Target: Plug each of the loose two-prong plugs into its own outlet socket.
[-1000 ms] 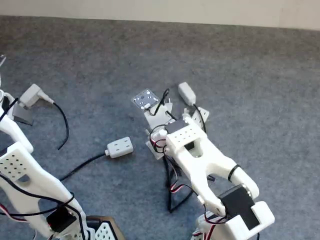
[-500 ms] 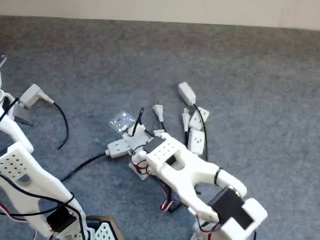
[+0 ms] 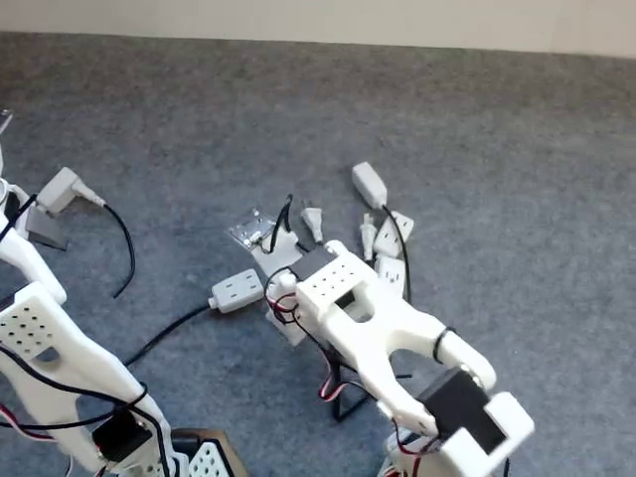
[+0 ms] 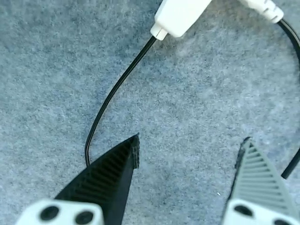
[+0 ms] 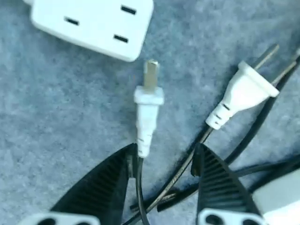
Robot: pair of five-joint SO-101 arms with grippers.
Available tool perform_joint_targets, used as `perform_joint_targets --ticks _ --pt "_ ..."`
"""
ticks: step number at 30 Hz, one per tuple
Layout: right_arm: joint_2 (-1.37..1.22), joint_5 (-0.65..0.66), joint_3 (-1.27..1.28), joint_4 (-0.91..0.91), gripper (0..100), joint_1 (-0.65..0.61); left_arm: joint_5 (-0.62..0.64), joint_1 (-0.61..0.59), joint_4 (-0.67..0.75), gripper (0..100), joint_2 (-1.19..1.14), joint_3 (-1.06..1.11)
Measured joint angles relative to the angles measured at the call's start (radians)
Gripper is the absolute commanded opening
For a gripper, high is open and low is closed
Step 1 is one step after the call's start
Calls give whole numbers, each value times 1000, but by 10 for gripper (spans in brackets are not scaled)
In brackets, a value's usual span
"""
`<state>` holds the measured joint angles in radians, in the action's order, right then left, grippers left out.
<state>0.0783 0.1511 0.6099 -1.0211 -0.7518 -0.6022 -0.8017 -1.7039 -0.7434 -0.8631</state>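
On the grey carpet (image 5: 56,93), the right gripper (image 5: 164,147) sits with jaws spread. A white two-prong plug (image 5: 144,112) lies just beside one jaw, prongs aimed at an outlet socket (image 5: 93,23) close ahead. Farther off, the left gripper (image 4: 190,145) hangs released over a black cable (image 4: 112,98).

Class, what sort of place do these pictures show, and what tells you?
Probably a robot test bench: a grey carpeted table, a white left arm and right arm, and loose plugs and sockets laid out.

Likely a robotics workshop. Grey carpeted tabletop (image 3: 517,149), pale wall (image 3: 298,18) behind, white servo arm (image 3: 397,333) with exposed wiring.
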Motion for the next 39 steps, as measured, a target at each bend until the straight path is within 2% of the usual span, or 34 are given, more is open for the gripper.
perform_joint_targets --ticks 16,29,31,35,39 --pt "23 -43 2 21 191 -2 0 0 0 329 0 0" --pt "-40 -44 51 91 190 -55 0 0 0 329 0 0" --pt "-78 -35 43 103 163 -55 0 0 0 329 0 0" --pt "-135 -28 2 103 30 -52 0 0 0 329 0 0" --pt "-152 -25 -29 103 37 -46 0 0 0 329 0 0"
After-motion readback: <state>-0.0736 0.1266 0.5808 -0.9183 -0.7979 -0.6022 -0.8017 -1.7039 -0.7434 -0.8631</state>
